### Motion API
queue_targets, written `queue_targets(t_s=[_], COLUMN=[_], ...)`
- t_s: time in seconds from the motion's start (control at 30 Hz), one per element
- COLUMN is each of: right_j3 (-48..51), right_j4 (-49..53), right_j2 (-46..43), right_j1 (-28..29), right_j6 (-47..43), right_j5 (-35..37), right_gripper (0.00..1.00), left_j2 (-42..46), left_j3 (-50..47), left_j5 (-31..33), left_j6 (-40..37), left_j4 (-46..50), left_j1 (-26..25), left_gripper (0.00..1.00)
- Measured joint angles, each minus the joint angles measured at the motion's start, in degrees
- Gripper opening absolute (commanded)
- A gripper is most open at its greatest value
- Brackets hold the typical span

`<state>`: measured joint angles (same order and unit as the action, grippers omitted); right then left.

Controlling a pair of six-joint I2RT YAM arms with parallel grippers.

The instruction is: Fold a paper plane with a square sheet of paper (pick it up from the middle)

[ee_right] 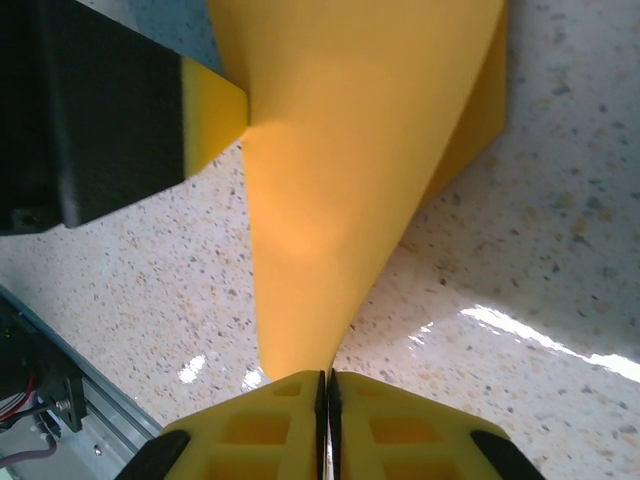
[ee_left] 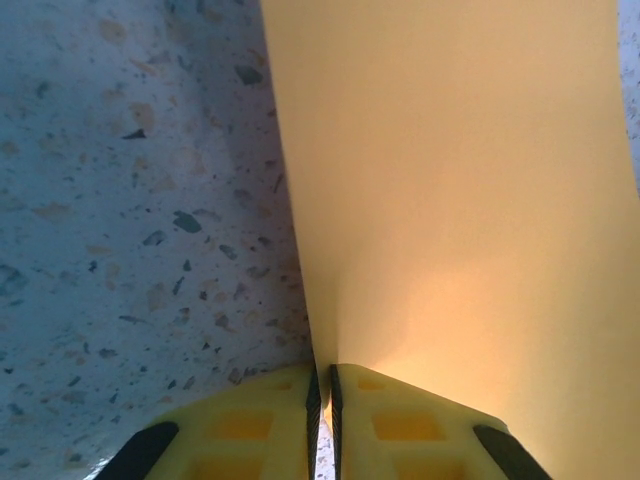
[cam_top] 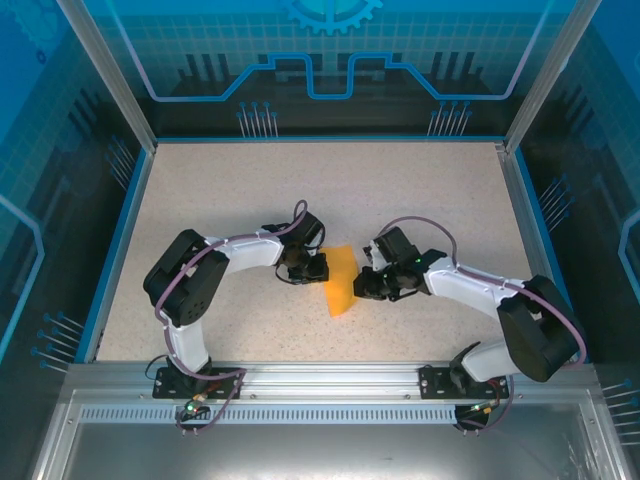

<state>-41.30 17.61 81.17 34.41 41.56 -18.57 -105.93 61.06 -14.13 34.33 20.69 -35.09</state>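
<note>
- The left gripper [ee_left: 321, 378] was pinched shut on an edge of the square sheet of paper [ee_left: 450, 200], which stretched ahead of its fingertips.
- The right gripper [ee_right: 327, 380] clamped another edge, the sheet spanning between both tools.

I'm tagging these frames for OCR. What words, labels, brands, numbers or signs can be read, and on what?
None can be read. The orange paper is blank where it shows, the speckled table bears no marking, and the blue back wall carries a gear emblem and circuit lines, without letters.
</note>
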Motion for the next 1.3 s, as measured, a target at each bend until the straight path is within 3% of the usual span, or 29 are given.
queue_targets(t_s=[1.3], right_j3=[-9.27], right_j4=[-6.19], right_j2=[16.35], right_j1=[2.43], right_j6=[4.09], right_j5=[-0.33], right_gripper=[0.14], left_j2=[0.02], left_j3=[-0.09], left_j5=[-0.04], left_j6=[0.0], left_j4=[-0.17], left_j1=[0.0], left_gripper=[0.15])
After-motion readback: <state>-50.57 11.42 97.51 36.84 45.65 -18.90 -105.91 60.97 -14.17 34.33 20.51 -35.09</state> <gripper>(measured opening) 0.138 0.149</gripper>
